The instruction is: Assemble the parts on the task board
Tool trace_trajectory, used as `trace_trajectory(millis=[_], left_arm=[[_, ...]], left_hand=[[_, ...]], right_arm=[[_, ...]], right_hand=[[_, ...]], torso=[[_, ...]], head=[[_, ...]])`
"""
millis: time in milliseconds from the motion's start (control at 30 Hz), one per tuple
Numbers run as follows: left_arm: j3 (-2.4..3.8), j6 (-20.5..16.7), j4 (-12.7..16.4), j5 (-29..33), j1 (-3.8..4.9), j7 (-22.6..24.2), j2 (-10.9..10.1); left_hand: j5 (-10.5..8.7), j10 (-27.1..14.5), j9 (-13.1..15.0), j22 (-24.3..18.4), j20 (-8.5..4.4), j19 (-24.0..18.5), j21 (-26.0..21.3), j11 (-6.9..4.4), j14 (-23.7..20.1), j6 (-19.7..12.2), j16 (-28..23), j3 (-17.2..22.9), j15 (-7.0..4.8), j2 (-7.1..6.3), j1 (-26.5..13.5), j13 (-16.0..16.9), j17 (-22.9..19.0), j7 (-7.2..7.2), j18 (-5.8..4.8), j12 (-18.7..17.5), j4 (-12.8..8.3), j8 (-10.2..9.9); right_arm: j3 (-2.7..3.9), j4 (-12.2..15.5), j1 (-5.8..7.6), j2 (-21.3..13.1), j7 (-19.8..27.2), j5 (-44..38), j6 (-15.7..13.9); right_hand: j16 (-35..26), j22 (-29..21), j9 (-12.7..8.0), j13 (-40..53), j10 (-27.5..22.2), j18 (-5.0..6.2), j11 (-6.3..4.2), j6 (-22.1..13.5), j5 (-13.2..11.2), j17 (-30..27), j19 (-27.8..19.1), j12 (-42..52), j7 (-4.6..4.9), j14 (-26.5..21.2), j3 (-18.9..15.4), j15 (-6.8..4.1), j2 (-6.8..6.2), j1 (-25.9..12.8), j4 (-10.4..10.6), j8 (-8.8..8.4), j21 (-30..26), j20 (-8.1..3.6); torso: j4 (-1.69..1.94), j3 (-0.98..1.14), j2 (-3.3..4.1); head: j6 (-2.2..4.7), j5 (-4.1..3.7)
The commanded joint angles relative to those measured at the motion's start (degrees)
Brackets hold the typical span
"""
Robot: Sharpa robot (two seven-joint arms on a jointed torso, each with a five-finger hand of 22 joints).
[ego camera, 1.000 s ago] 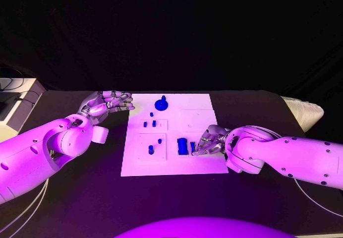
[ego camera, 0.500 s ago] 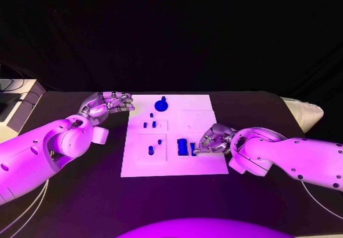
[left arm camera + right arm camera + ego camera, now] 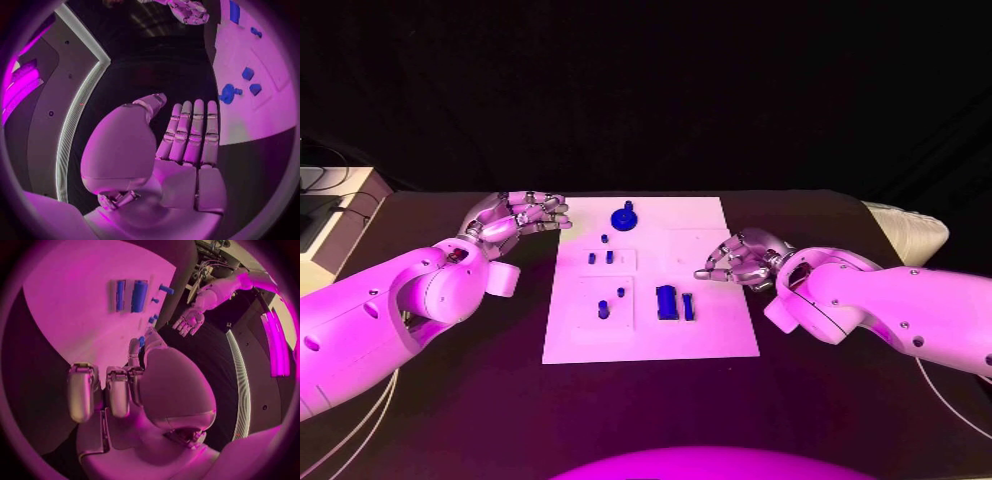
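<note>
2 blue parts (image 3: 675, 302) lie near right hand (image 3: 737, 258), apart.

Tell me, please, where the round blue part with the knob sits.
In the head view, the round blue part sits at the task board's far edge, near the left hand.

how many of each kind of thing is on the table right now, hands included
long blue blocks: 2
round blue part: 1
small blue pieces: 5
task board: 1
hands, left hand and right hand: 2
total: 11
</note>
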Motion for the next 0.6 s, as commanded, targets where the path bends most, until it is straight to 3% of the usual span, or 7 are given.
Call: trace_trajectory(millis=[33,167,267,367,500,533,600], left_arm=[[0.05,-0.9,-0.23,1.35,-0.01,1.81,0.38],[0.04,-3.04,-0.83,2.55,-0.01,2.71,0.8],[0.04,-4.8,-1.51,3.48,-0.01,3.46,1.23],[0.05,-6.58,-2.36,4.31,0.01,4.39,1.74],[0.08,-9.13,-4.31,6.21,0.04,5.83,3.03],[0.09,-9.53,-4.75,6.55,0.05,6.08,3.35],[0.11,-10.26,-5.74,7.18,0.05,6.55,4.09]], left_hand=[[-0.3,-0.13,-0.09,-0.11,0.06,0.46,-0.39,-0.02,-0.44,-0.48,0.37,-0.31,-0.13,0.16,0.67,0.07,0.11,0.03,0.65,-0.14,0.11,-0.04],[-0.27,0.12,-0.24,-0.77,0.32,-0.72,-1.61,-0.08,-0.6,-0.43,0.0,-0.46,-0.1,0.23,1.09,0.1,0.15,-0.04,0.44,0.0,0.36,-0.01],[-0.25,0.47,-0.4,-1.53,0.65,-1.94,-2.95,-0.16,-1.01,-0.41,-0.89,-0.52,0.01,0.28,1.42,0.1,0.0,-0.17,0.39,0.15,0.72,0.01],[-0.26,0.86,-0.82,-2.67,1.03,-2.99,-4.73,-0.15,-2.33,-1.09,-3.72,-0.39,0.4,0.2,1.92,-0.06,-0.68,-0.25,0.39,-0.18,1.33,-0.4],[-0.31,-0.28,-1.58,-3.95,1.18,-3.34,-6.48,0.38,-4.03,-2.99,-7.99,-0.36,1.2,0.05,2.54,-0.3,-1.87,-0.61,0.18,-2.22,1.81,-1.76],[-0.32,-1.02,-1.78,-4.31,1.2,-3.35,-6.94,0.77,-4.34,-3.41,-9.11,-0.51,1.53,0.08,2.67,-0.35,-2.22,-0.85,0.1,-2.56,1.9,-2.16],[-0.31,-1.92,-1.96,-4.73,1.22,-3.29,-7.45,1.19,-4.55,-3.67,-10.31,-0.71,1.86,0.2,2.84,-0.39,-2.61,-1.2,-0.04,-2.64,1.96,-2.56]], right_arm=[[0.12,-2.07,0.46,0.68,9.56,5.5,-4.55],[0.17,-6.42,0.82,2.6,16.91,10.31,-6.17],[0.26,-12.44,0.96,5.51,24.41,16.36,-6.4],[0.54,-17.49,1.0,8.06,29.48,20.5,-5.95],[1.23,-23.72,0.89,11.38,34.52,26.51,-4.6],[1.35,-24.73,0.84,11.97,35.26,27.79,-4.23],[1.57,-26.67,0.67,13.15,36.66,30.06,-3.32]], right_hand=[[-0.55,12.61,-0.39,13.18,4.28,0.15,0.22,-0.81,0.97,13.28,3.85,-0.68,0.23,5.54,-0.02,0.43,0.53,1.34,-0.02,-0.21,-1.87,0.18],[-2.85,10.2,-2.24,10.55,1.71,1.71,0.97,-2.5,3.09,8.74,1.69,-5.67,1.19,4.34,0.32,1.1,1.32,3.8,-0.05,-1.91,-11.3,0.7],[-12.06,2.66,-4.44,1.44,-7.21,5.34,2.39,-5.1,2.83,-5.13,-4.74,-21.92,2.79,-0.51,2.23,2.24,2.25,7.15,-0.11,-4.51,-35.8,1.86],[-22.23,-6.81,-6.8,-11.58,-17.36,8.33,3.62,-6.06,2.96,-16.62,-11.24,-41.43,3.96,-5.98,4.29,3.32,1.94,8.52,0.1,-6.76,-59.41,2.88],[-40.89,-15.16,-11.04,-26.98,-22.31,8.56,4.75,-6.8,1.96,-33.2,-14.73,-57.01,5.68,-15.76,9.76,4.8,0.56,10.03,-0.11,-9.87,-69.88,4.36],[-42.62,-16.03,-11.43,-28.94,-23.18,8.53,5.14,-6.84,1.98,-33.85,-15.58,-59.05,5.79,-16.97,10.76,5.03,0.68,10.23,0.07,-10.17,-70.89,4.61],[-49.52,-20.4,-13.52,-38.88,-20.62,8.67,5.67,-5.94,1.81,-36.64,-16.2,-66.09,6.1,-17.39,15.34,5.66,-0.88,9.35,0.03,-11.49,-74.27,5.4]], torso=[[-0.12,-0.16,-0.48],[-0.24,-0.31,-1.19],[-0.38,-0.35,-1.86],[-0.37,-0.31,-2.24],[-0.31,-0.09,-2.72],[-0.3,-0.05,-2.82],[-0.3,0.05,-3.09]], head=[[0.57,-0.07],[1.72,-0.01],[3.04,0.12],[4.19,0.29],[5.92,0.67],[6.31,0.66],[6.82,0.72]])
